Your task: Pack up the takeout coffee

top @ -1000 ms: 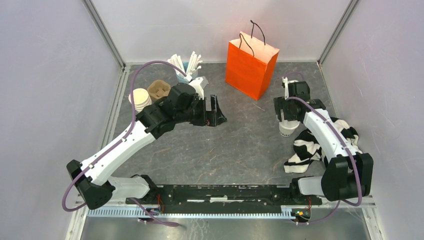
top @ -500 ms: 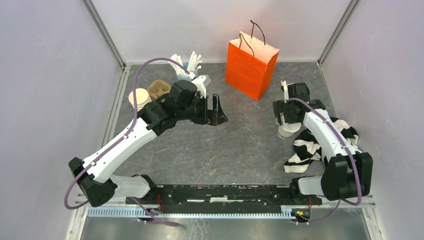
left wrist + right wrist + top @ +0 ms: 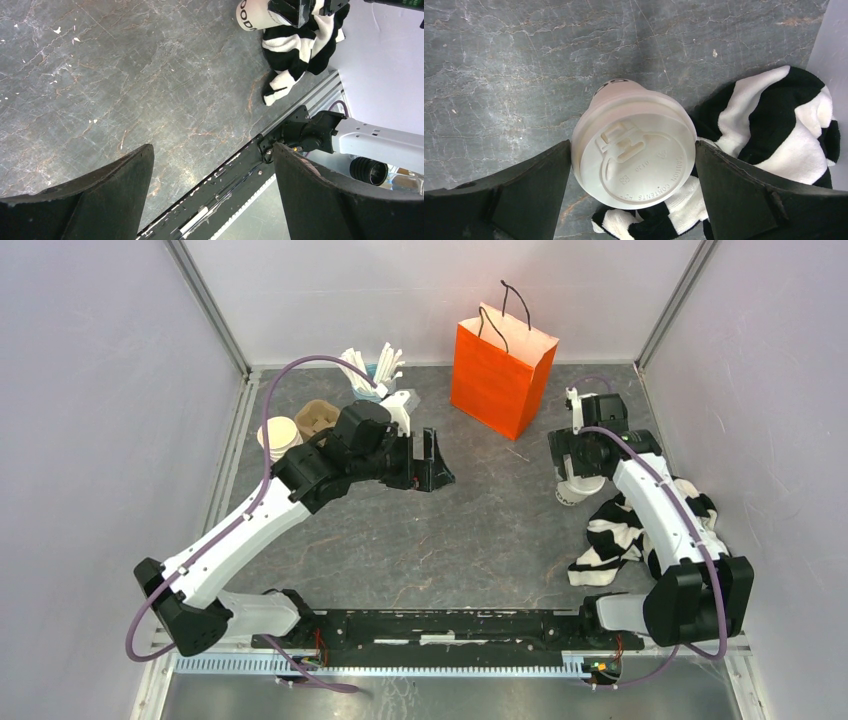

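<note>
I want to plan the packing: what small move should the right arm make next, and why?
Probably close the right end effector on the takeout coffee: its open fingers flank the lid, and it stands outside the orange bag.

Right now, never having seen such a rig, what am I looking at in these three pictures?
Two robot arms are bolted at a table's near edge, each ending in a two-finger gripper. The wide picture comes from a camera above and behind them; the other two from cameras on the wrists. On the table stand an orange paper bag, stacked cups and the lidded takeout coffee, beside a striped cloth. The left gripper is open and empty. The right gripper's open fingers sit either side of the coffee's lid, grip uncertain.
</note>
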`<move>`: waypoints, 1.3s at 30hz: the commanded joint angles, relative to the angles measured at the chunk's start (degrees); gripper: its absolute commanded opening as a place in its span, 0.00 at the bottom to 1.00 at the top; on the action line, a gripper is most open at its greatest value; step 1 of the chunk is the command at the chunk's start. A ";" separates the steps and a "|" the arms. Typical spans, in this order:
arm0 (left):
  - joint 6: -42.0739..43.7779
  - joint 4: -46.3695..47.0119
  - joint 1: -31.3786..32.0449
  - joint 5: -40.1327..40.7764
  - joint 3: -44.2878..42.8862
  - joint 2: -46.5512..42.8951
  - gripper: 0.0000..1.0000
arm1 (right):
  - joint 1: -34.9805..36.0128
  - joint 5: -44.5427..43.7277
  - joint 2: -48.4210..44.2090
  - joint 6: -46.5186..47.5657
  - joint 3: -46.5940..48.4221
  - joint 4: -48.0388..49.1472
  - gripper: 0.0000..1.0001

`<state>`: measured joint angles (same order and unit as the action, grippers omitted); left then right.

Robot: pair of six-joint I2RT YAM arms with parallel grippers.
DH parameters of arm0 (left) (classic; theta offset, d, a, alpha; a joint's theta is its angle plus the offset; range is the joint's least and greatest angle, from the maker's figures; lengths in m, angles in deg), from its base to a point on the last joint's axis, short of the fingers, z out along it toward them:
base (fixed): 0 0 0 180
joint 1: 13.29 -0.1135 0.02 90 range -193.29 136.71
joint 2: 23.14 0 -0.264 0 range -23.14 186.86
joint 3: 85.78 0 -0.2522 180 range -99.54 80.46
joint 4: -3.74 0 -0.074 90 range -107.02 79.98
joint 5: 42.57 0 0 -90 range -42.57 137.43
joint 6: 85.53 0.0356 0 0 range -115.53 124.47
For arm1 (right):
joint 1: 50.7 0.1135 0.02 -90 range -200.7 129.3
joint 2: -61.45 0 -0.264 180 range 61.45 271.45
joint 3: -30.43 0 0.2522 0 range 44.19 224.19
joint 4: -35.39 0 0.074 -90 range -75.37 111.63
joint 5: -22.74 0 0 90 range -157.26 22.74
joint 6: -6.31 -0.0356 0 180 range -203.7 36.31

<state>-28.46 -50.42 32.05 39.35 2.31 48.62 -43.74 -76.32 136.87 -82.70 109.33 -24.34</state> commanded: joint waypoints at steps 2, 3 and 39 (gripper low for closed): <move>-0.30 2.15 -0.25 0.14 -0.02 -3.56 0.94 | -0.24 1.42 -1.89 1.07 -1.62 2.45 0.98; -0.51 2.37 -0.25 0.31 0.21 -3.89 0.94 | -0.22 1.73 -2.03 0.98 -2.54 3.27 0.98; -28.40 38.58 -7.72 -24.99 -6.82 37.74 0.92 | 10.88 9.70 -6.13 5.54 -8.33 5.65 0.98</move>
<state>-53.01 -17.22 23.72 16.77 0.41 82.57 -33.40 -66.61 132.91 -77.80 100.79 -20.37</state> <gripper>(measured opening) 0.930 0.979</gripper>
